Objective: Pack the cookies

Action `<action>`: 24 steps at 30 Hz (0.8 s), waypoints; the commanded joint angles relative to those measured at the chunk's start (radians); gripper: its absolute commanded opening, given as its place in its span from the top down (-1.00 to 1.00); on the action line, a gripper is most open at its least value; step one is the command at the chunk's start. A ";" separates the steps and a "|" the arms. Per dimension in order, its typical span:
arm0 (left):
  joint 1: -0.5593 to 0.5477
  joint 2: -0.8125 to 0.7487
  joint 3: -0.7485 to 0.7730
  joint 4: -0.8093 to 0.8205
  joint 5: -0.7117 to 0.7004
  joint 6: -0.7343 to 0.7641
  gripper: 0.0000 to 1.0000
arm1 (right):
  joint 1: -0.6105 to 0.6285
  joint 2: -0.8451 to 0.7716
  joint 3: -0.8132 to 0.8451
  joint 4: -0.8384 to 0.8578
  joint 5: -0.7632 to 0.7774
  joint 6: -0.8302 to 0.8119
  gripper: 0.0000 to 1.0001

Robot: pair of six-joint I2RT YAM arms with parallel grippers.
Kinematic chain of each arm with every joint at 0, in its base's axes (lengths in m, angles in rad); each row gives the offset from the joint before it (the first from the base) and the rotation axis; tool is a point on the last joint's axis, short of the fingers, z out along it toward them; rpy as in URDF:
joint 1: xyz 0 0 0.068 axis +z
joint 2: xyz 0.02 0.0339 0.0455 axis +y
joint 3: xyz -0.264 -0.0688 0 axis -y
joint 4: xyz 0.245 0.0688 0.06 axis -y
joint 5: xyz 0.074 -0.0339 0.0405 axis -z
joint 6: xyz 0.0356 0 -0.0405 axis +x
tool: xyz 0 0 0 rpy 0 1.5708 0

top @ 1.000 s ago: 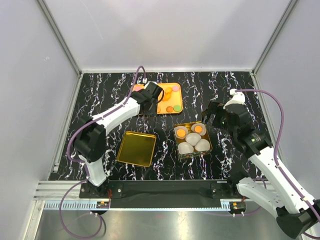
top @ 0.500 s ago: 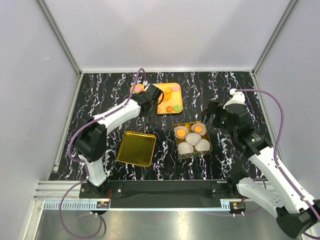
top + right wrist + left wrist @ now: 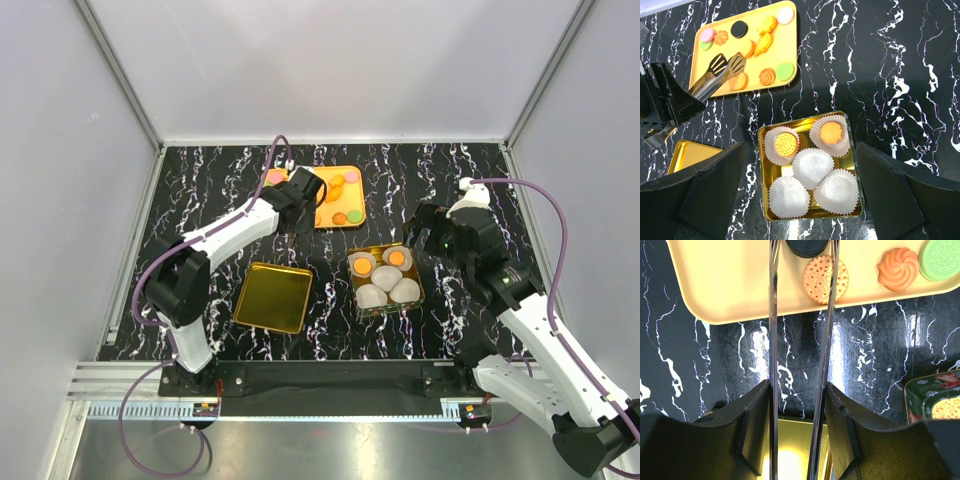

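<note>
Several cookies lie on a yellow tray [image 3: 335, 200]: a round orange biscuit [image 3: 815, 280], a black one [image 3: 807, 246], an orange swirl [image 3: 898, 268] and a green one [image 3: 940, 259]. My left gripper [image 3: 797, 390] is shut on metal tongs [image 3: 772, 340]. The tong tips [image 3: 722, 70] sit slightly apart over the tray, next to the round orange biscuit. A gold tin [image 3: 761, 175] holds white paper cups. Two cups hold orange cookies [image 3: 785, 143] [image 3: 831, 132], and three are empty. My right gripper [image 3: 800, 145] is open and empty above the tin.
A gold lid [image 3: 273, 297] lies on the black marble table left of the tin. More cookies, pink, orange and green, lie across the tray [image 3: 785, 45]. Grey walls enclose the table on three sides.
My left gripper with the tongs has hardly moved over the tray. The right arm has not moved.
</note>
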 commanded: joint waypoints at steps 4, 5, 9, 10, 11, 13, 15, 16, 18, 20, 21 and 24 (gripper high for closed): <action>0.005 -0.030 0.003 0.038 0.010 0.004 0.03 | 0.002 -0.006 -0.004 0.038 -0.005 -0.009 -0.99; 0.005 -0.028 0.006 0.038 0.010 0.004 0.03 | 0.002 -0.006 -0.004 0.038 -0.003 -0.009 -0.99; 0.005 -0.019 0.014 0.034 0.007 0.005 0.03 | 0.002 -0.006 -0.006 0.035 -0.002 -0.012 -1.00; 0.005 -0.018 0.017 0.032 0.007 0.005 0.03 | 0.002 -0.006 -0.006 0.035 0.000 -0.010 -0.99; 0.007 -0.018 0.019 0.035 0.009 0.005 0.03 | 0.004 -0.007 -0.006 0.035 0.000 -0.012 -0.99; 0.005 -0.016 0.020 0.034 0.009 0.005 0.04 | 0.004 -0.007 -0.008 0.038 0.000 -0.010 -0.99; 0.005 -0.016 0.022 0.032 0.007 0.007 0.05 | 0.004 -0.006 -0.009 0.038 0.000 -0.012 -0.99; 0.005 -0.016 0.020 0.034 0.005 0.007 0.05 | 0.004 -0.007 -0.011 0.040 0.000 -0.010 -0.99; 0.007 -0.010 0.022 0.034 0.005 0.010 0.06 | 0.004 -0.006 -0.014 0.040 0.000 -0.010 -0.99; 0.007 -0.004 0.026 0.032 0.005 0.011 0.07 | 0.004 -0.007 -0.011 0.040 0.000 -0.010 -0.99; 0.007 -0.004 0.026 0.034 0.007 0.011 0.07 | 0.004 -0.009 -0.011 0.040 0.000 -0.012 -0.99; 0.007 -0.001 0.033 0.034 0.005 0.014 0.07 | 0.004 -0.009 -0.011 0.038 0.003 -0.013 -1.00</action>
